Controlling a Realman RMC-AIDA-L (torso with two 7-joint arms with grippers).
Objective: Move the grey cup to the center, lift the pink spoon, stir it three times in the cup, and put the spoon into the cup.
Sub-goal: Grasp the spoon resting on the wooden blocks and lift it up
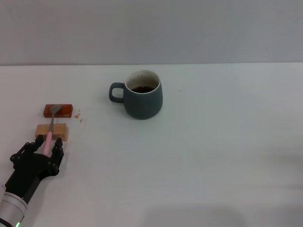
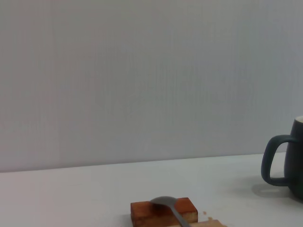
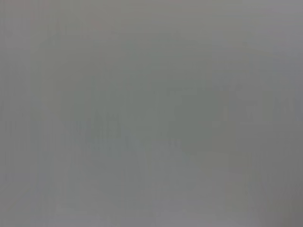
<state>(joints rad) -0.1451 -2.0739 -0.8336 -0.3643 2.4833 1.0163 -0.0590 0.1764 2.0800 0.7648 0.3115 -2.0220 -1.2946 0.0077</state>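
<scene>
A plain grey wall rises behind a wide white bench (image 1: 213,156) that fills the head view. The grey cup (image 1: 142,94) stands upright near the middle of the bench, a little toward the far edge, with dark liquid inside and its loop handle pointing toward the robot's left. Near the left edge, a red-brown block (image 1: 58,110) lies just beyond a tan block (image 1: 51,131). The pink spoon (image 1: 51,126) bridges both blocks, its long axis running from near to far: metal bowl on the red-brown block, pale pink handle pointing back toward the robot. The left gripper (image 1: 46,145) sits at the near left of the bench, its dark fingers on either side of the handle's end; whether they are pressing on it cannot be told. The right gripper is out of sight.

The step in hand looks like lifting the spoon. Doing it well likely means pinching the handle squarely, then rising straight so the blocks stay put.
</scene>
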